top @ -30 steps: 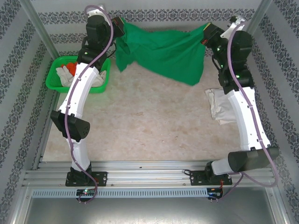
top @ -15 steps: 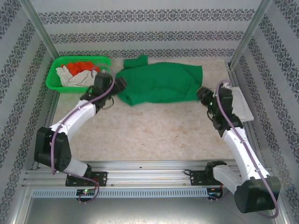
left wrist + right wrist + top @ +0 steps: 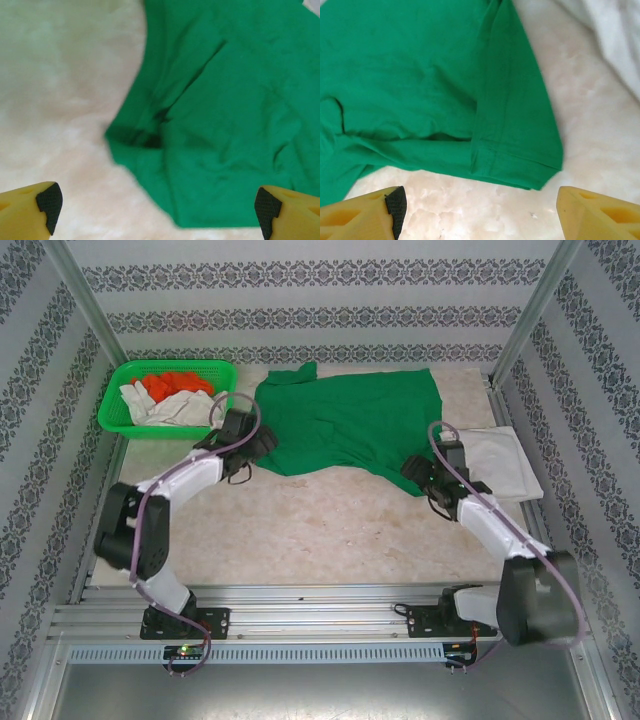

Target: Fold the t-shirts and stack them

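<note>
Overhead, the solid dark green cloth t-shirt (image 3: 350,420) lies spread flat at the far middle of the pale marbled tabletop (image 3: 320,530), the left hand (image 3: 262,445) near its left corner, the right hand (image 3: 412,472) near its right sleeve, a folded off-white cloth t-shirt (image 3: 505,462) just beside the right arm and a bright green plastic mesh basket (image 3: 112,410) of cloth at far left. In the left wrist view, the left hand's fingers (image 3: 47,200) are spread wide and empty, the green t-shirt's corner lying ahead between them. In the right wrist view, the right hand's fingers (image 3: 395,205) are likewise spread wide, gripping nothing, the sleeve hem just ahead.
</note>
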Action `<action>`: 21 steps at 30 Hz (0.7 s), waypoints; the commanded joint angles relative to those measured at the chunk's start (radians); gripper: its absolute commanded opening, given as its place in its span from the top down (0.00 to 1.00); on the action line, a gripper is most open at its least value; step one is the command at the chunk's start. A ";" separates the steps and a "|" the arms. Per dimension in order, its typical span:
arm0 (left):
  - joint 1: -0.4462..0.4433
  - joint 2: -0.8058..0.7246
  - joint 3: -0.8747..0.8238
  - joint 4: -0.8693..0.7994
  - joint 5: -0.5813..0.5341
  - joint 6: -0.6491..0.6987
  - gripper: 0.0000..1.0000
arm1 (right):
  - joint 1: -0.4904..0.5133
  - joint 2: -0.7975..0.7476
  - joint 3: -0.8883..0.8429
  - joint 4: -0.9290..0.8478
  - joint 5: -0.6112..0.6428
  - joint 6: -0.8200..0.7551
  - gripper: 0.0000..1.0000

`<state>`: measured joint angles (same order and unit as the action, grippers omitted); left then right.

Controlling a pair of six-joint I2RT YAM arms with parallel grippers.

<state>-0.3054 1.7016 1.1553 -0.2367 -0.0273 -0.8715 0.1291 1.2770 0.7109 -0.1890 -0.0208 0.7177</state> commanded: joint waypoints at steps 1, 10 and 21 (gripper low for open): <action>-0.019 0.118 0.158 -0.148 0.014 -0.017 0.07 | 0.057 0.064 0.096 0.031 -0.030 -0.056 0.21; -0.027 0.333 0.428 -0.365 -0.002 -0.134 0.38 | 0.129 0.155 0.154 0.067 -0.028 -0.006 0.21; -0.024 0.418 0.476 -0.355 0.043 -0.193 0.64 | 0.119 0.160 0.156 0.048 -0.019 -0.006 0.21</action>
<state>-0.3264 2.1014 1.5993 -0.5514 0.0113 -1.0389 0.2523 1.4300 0.8436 -0.1379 -0.0460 0.7040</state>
